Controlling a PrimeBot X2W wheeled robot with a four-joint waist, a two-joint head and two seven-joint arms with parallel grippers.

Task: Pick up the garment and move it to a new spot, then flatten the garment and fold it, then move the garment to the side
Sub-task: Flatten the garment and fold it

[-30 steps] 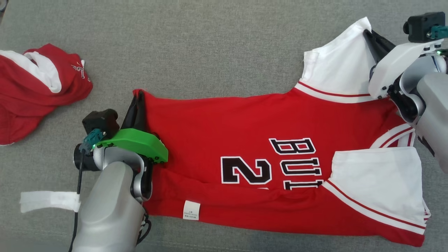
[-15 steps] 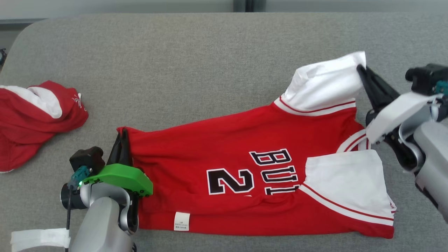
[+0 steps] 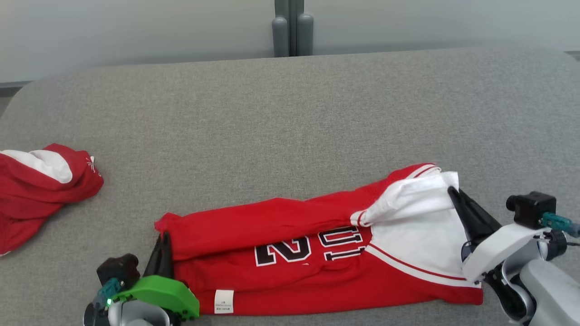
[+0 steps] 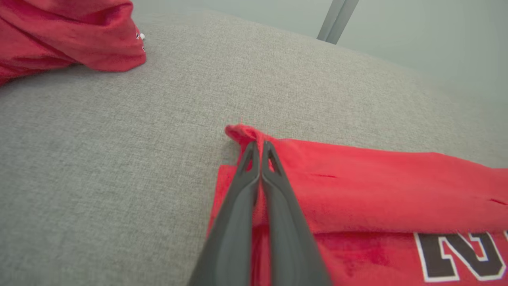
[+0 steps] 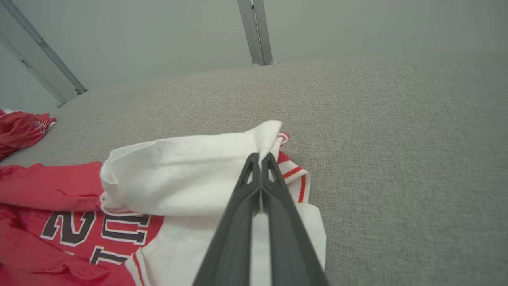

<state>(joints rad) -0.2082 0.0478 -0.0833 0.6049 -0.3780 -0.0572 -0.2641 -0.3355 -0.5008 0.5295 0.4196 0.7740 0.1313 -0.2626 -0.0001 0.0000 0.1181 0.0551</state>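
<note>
Clearly, black "2" (image 3: pixel 283 250) on red garment (image 3: pixel 281 217)

At the left edge the spare red garment (image 3: pixel 45 194) is cut off; jersey (image 3: pixel 317 280) lettering half covered by its folded upper layer; hem label (image 3: pixel 223 301) print too small to read.

Office-like lab: cloth-covered table (image 3: pixel 272 113) (frosted partition (image 3: pixel 136 31) behind).

A broad work surface (image 3: pixel 290 117) covered in grey woven fabric, its far corners rounded, fills the foreground. Behind it stand pale grey-green wall panels (image 3: pixel 136 31), smooth and matt, joined by a darker grey upright post (image 3: pixel 292 27). A second grey frame rail (image 5: pixel 43 55) slants at the left. The light is soft and even, with faint shadows.
</note>
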